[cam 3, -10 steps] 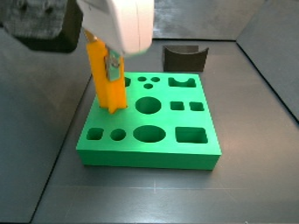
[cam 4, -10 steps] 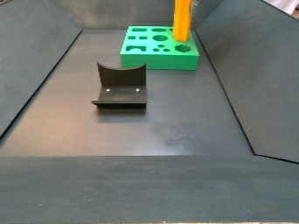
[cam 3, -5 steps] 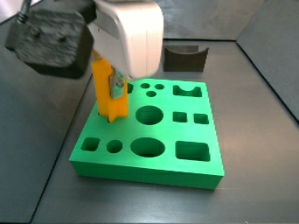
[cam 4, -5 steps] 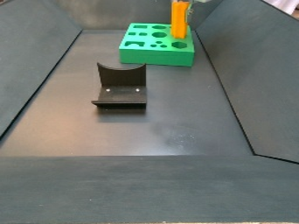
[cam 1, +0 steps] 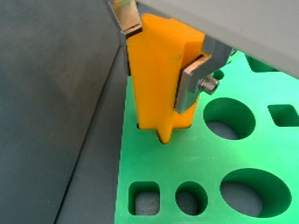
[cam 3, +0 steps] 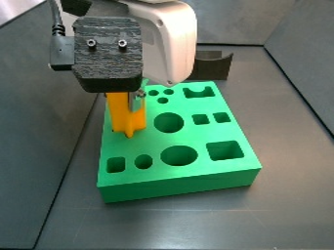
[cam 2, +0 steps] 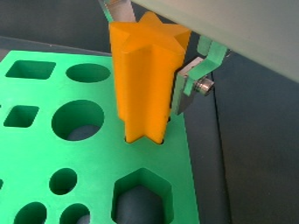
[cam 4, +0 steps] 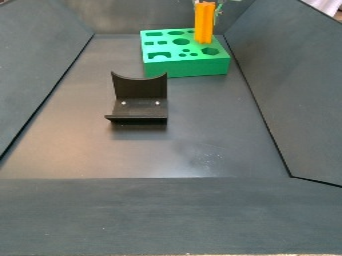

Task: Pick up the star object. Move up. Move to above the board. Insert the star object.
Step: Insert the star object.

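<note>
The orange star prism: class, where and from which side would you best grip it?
Grip the star prism on its upper half, from above. It stands upright with its foot in the green board, so only the top is free. The claw already pinches it there, plates on opposite ridged sides.

Both wrist views look closely down at the gripper (cam 1: 163, 66) above the board (cam 2: 35, 140); both side views share the board, one near (cam 3: 183, 171), one far (cam 4: 181, 65).

- The star object (cam 2: 145, 79) is seen in bright, plain orange, with ridged sides.
- The board (cam 3: 220, 173) is seen in vivid green, its cut-out holes darker.
- The gripper (cam 1: 163, 61), over the board, is shown with silver finger plates (cam 1: 193, 80).
- The fixture (cam 4: 136, 98) is rendered dark grey-black.
- The floor (cam 4: 174, 150) is shown in matte dark grey.
</note>
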Motion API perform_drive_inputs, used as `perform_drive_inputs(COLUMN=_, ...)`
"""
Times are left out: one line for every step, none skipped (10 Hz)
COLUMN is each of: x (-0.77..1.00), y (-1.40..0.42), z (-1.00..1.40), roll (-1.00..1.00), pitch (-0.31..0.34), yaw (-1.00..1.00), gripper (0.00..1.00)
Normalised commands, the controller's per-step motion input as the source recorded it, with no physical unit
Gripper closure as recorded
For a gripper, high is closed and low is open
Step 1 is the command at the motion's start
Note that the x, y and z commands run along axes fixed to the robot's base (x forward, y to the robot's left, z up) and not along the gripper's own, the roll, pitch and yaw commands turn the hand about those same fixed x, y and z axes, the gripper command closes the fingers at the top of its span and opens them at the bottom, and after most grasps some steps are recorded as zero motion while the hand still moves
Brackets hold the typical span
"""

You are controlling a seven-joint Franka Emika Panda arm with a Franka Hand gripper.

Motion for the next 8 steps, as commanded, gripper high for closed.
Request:
perform_drive_inputs(x=0.27, y=-0.17, z=-0.21, roll=0.02, pitch=0.0, yaw=-0.7, gripper=1.0)
perform_drive_inputs(x=0.06, y=-0.09, z=-0.23, roll=0.03, pitch=0.0, yaw=-0.89, gripper=1.0)
perform_drive_inputs(x=0.0, y=-0.07, z=-0.1, roll=0.04, pitch=0.0, yaw=-0.76, gripper=1.0)
perform_drive_inputs(x=0.0, y=0.0, z=0.0, roll=0.0, pitch=0.0, yaw=-0.4, gripper=1.0)
perform_drive_inputs(x=0.04, y=0.0, z=0.0, roll=0.0, pitch=0.0, yaw=-0.11, gripper=1.0)
perform_drive_inputs(x=0.0, y=0.0, z=0.0, roll=0.0, pitch=0.0, yaw=-0.02, gripper=1.0)
perform_drive_inputs(x=0.08, y=0.0, z=-0.05, roll=0.0, pitch=0.0, yaw=-0.15, gripper=1.0)
perform_drive_inputs(x=0.12, y=0.0, z=-0.18, roll=0.04, pitch=0.0, yaw=-0.58, gripper=1.0)
